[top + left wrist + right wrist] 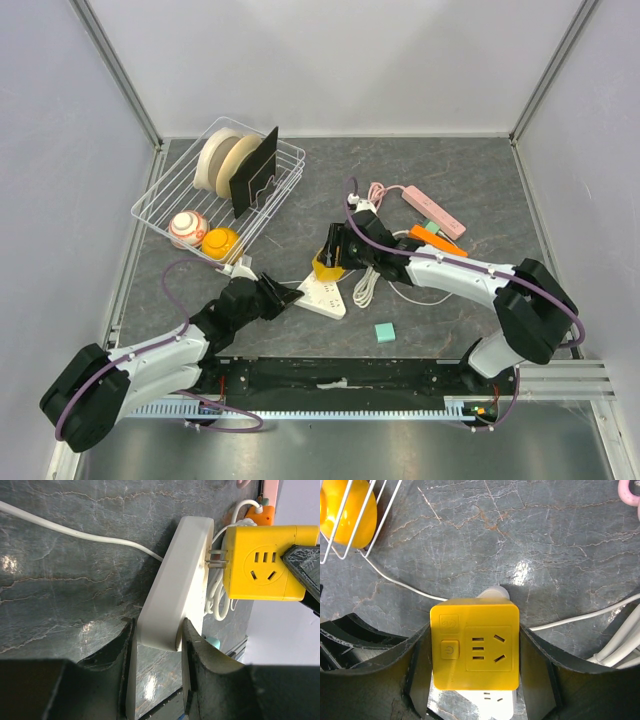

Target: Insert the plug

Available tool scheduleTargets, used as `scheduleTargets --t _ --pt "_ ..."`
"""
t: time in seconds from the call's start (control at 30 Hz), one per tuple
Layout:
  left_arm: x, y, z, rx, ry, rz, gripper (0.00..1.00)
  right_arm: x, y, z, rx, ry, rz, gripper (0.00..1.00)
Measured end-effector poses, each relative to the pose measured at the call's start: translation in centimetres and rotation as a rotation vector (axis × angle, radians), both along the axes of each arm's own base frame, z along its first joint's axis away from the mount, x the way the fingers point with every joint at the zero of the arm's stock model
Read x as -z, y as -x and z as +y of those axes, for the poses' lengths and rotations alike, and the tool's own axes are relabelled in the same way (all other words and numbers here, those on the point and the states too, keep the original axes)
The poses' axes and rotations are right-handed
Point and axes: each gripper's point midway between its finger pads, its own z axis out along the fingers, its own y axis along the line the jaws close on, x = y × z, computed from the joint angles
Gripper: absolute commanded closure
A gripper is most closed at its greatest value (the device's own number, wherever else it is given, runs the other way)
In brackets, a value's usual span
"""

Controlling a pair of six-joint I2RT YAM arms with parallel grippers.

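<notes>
A white power strip (322, 294) lies on the dark table. My left gripper (292, 297) is shut on its near end, also in the left wrist view (172, 590), with a finger (200, 652) on the socket face and one on the back. My right gripper (333, 258) is shut on a yellow cube plug (327, 265), held over the strip. In the left wrist view the cube's (265, 562) metal prongs (216, 558) are partly in the strip's face, with a gap still showing. In the right wrist view the cube (474, 646) sits between my fingers (540, 670) above the strip (492, 702).
A wire basket (220, 190) with round dishes, a black plate and two bowls stands at the back left. A pink power strip (433, 211), an orange plug (438, 241), white cables (366, 285) and a small teal block (385, 333) lie to the right.
</notes>
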Motion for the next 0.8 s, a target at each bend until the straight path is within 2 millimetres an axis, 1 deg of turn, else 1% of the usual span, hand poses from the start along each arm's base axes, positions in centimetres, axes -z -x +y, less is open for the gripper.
scheduleTargets --t 0.2,0.47,0.8 --pt "-0.03 -0.02 -0.01 -0.002 0.003 0.002 0.97 0.08 -0.18 -0.22 -0.012 -0.028 -0.005 1.00" --pt "-0.03 -0.02 -0.01 -0.003 0.003 0.002 0.97 0.07 -0.23 -0.24 -0.033 -0.022 -0.017 1.00" --pt "-0.01 -0.01 0.00 -0.003 0.003 0.003 0.97 0.24 -0.65 -0.83 -0.031 -0.011 -0.023 1.00"
